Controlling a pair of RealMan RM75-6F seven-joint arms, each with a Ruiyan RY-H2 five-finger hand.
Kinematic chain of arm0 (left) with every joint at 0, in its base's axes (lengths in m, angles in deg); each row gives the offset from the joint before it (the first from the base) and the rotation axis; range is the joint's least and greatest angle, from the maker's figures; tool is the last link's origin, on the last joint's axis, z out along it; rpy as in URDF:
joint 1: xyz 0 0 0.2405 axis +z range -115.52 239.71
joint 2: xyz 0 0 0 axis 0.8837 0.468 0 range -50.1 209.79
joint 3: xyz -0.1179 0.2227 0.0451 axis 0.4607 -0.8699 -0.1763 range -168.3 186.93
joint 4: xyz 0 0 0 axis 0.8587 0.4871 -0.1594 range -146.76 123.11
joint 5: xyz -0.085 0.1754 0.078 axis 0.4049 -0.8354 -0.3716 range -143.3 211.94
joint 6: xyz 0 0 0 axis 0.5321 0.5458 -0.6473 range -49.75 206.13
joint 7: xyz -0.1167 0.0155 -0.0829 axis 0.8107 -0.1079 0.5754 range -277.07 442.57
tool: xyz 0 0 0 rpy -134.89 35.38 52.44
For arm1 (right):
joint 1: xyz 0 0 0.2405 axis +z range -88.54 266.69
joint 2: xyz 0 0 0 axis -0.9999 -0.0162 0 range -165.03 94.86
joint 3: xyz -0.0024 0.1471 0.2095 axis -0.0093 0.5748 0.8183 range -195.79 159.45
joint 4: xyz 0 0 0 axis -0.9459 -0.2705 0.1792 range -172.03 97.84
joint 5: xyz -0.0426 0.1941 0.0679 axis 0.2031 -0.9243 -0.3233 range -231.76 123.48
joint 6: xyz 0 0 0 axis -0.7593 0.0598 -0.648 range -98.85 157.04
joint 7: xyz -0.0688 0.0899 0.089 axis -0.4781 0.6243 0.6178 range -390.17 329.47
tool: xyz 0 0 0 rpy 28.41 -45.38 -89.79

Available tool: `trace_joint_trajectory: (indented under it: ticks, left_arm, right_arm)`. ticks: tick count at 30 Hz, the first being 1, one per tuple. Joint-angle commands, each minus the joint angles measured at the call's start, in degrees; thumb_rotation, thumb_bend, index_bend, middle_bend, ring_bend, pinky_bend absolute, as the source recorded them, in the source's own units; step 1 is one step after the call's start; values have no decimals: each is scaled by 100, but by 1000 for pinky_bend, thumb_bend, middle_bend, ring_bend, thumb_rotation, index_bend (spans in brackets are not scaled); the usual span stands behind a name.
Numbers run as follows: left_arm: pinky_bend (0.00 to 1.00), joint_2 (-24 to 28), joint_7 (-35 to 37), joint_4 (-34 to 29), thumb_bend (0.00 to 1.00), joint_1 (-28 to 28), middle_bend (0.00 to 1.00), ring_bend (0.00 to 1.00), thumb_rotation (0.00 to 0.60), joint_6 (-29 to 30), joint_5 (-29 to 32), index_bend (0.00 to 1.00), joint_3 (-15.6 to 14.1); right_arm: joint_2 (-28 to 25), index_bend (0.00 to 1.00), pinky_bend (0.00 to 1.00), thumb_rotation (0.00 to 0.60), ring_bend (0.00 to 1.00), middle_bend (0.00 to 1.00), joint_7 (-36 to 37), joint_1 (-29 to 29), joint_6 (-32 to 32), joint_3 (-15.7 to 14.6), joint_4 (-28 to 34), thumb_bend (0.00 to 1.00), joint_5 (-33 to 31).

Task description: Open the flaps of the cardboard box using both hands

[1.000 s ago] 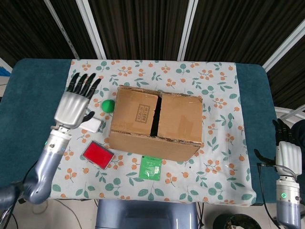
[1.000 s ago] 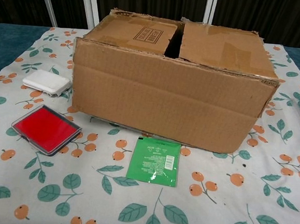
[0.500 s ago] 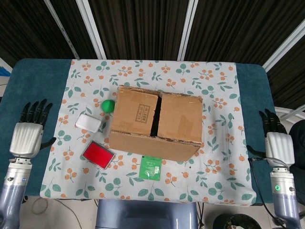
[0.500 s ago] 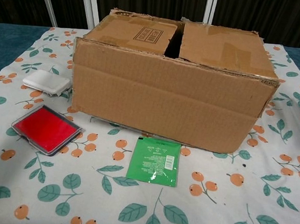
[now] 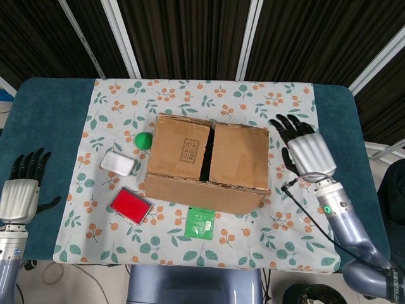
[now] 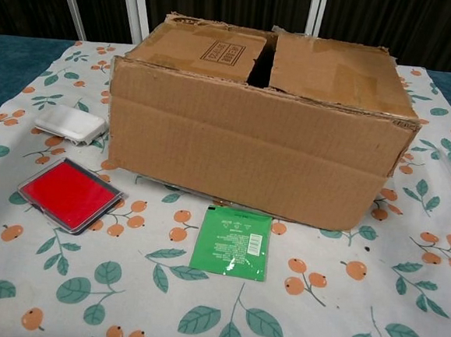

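Cardboard box (image 5: 207,162) was seen mid-cloth, flaps (image 5: 239,155) down w/ a narrow gap between. Right hand (image 5: 306,150) was held just beside box, fingers partly curled, empty. Left hand (image 5: 21,193) was noted well apart, fingers spread. Green ball (image 5: 143,140), white pad (image 5: 118,164), red case (image 5: 130,205) and green sachet (image 5: 200,223) were found around box.

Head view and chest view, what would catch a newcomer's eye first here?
The big cardboard box in the middle of the floral tablecloth, its top flaps shut with a dark gap between them. Next, the right hand beside the box with fingers partly curled, and the red case at the box's front left.
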Motion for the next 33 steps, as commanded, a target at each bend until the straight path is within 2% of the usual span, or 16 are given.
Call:
trace_joint_trajectory:
  ticks: [1,8,13,20,33]
  left_arm:
    - [0,21,171,44,58,46,0,0,600,-128,-27,0,43]
    - [0,23,312,105,59,107,0,0,600,-300,-53,0,161]
    - [0,14,319,126,60,136,0,0,600,-364,-76,0,224]
    - [0,-1,315,148,61,184,0,0,600,-452,-103,0,314]
    - [0,-22,269,137,61,230,0,0,600,-574,-122,0,410]
  right_arm:
    - [359,305,327,600,262,301,-198,1155,1153,286,-406,1000,-436]
    - [654,427,338,600,269,316,125,2340,2715,167,-1162,1000,-724]
    - [894,434,337,600,275,330,347,2798,3127,94,-1598,1000,-708]
    - [1188,496,337,600,306,379,692,3366,3659,-91,-2296,1000,-432]
    - [1239,556,338,600,328,437,1138,3652,4000,-420,-2570,1000,-95]
